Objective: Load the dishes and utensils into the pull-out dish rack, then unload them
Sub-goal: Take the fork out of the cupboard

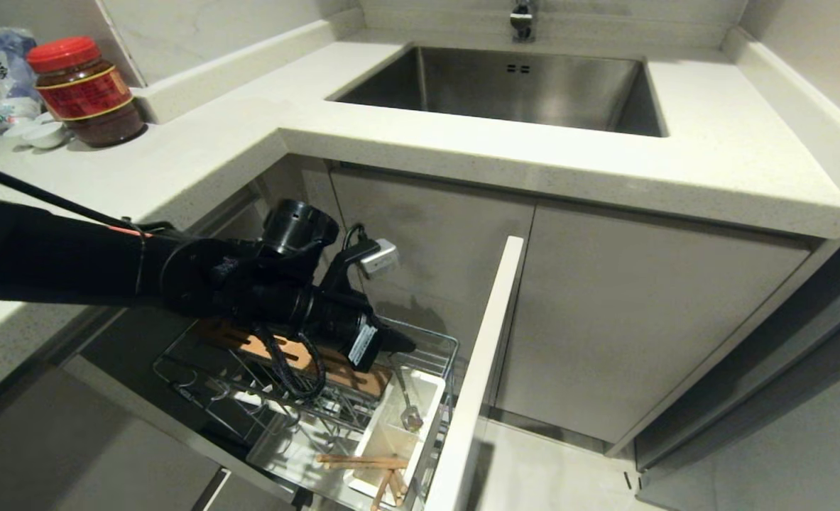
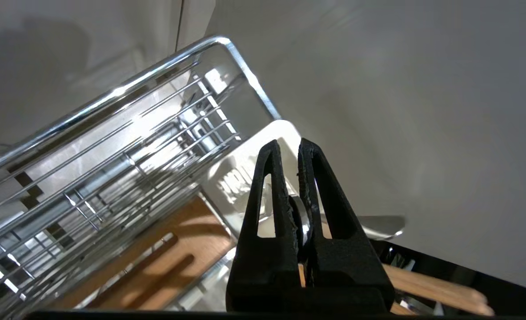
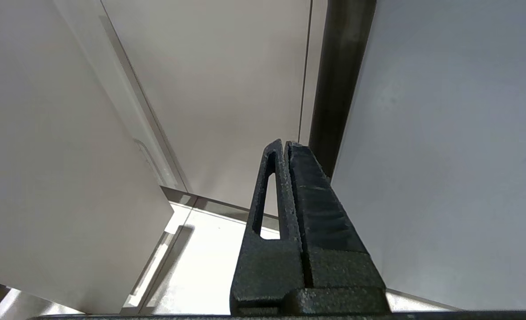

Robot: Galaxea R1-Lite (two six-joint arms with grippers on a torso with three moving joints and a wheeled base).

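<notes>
The pull-out dish rack point(image 1: 430, 339) stands drawn out below the counter, with its wooden bar point(image 1: 299, 355), white utensil box point(image 1: 391, 426) and white front panel point(image 1: 478, 369). My left gripper point(image 1: 407, 345) reaches down over the box and is shut on the silver spoon point(image 1: 408, 404), whose bowl end rests in the box. In the left wrist view the spoon point(image 2: 302, 222) shows pinched between the black fingers point(image 2: 269, 186) of that gripper point(image 2: 289, 144). Chopsticks point(image 1: 363, 461) lie across the rack's near end and show as well in the left wrist view point(image 2: 431, 286). The dishes stand on the counter at the back left. My right gripper point(image 3: 285, 144) hangs shut and empty beside cabinet doors.
A steel sink point(image 1: 519, 85) is set in the pale counter point(image 1: 711, 163) above. A red-lidded jar point(image 1: 86, 92) and small white dishes point(image 1: 40, 133) stand at the back left. Closed cabinet doors point(image 1: 640, 319) lie to the right of the rack.
</notes>
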